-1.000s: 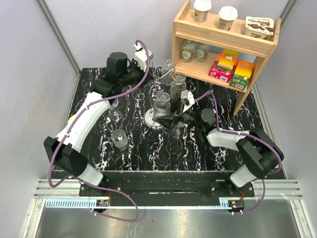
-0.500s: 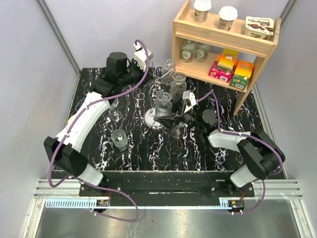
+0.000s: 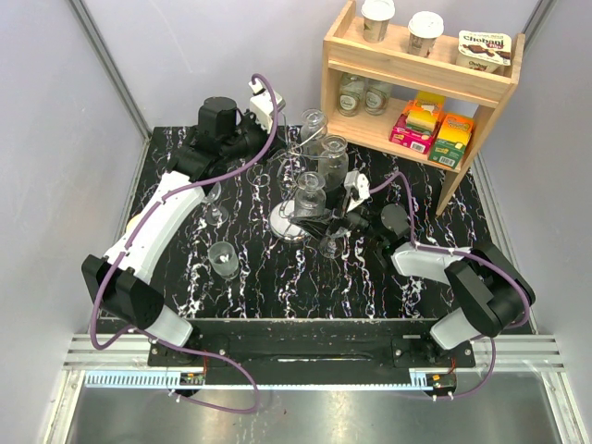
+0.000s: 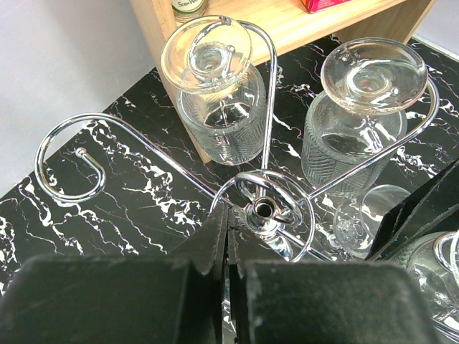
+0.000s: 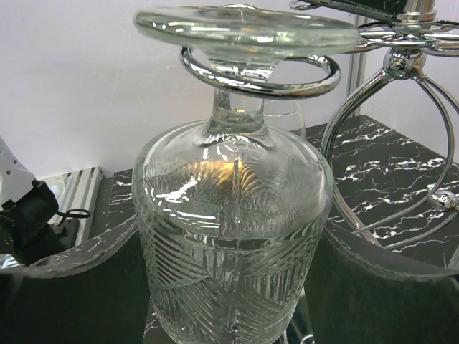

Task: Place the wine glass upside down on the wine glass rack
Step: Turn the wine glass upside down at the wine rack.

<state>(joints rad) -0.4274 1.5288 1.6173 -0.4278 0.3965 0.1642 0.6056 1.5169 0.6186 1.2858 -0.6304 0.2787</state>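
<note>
Wine glass (image 5: 233, 244): upside down, with its stem inside one curled arm of the rack. Its round foot lies flat just above that curl, and the ribbed bowl hangs beneath.
Wine glass rack (image 4: 262, 209): a silver wire stand, upright near the middle of the table. Its curled arms spread out from a ring at the top of the post.
Right gripper (image 3: 313, 215): jaws spread wide around the bowl, one finger against each side. It holds the glass from the near-right side of the rack.
Left gripper (image 4: 228, 222): jaws closed together on a thin wire of the rack. The tips sit at the rack's top ring, reaching in from the far left.
Hung glasses (image 4: 215, 93): two more hang inverted on arms at the rack's far side, feet uppermost.
Loose glasses (image 3: 224, 259): two stand upright on the table to the left of the rack.
Table (image 3: 277, 296): black top with white marble veining.
Wooden shelf unit (image 3: 412, 79): stands at the far right corner, with cups on top and jars and boxes on the shelf below.
</note>
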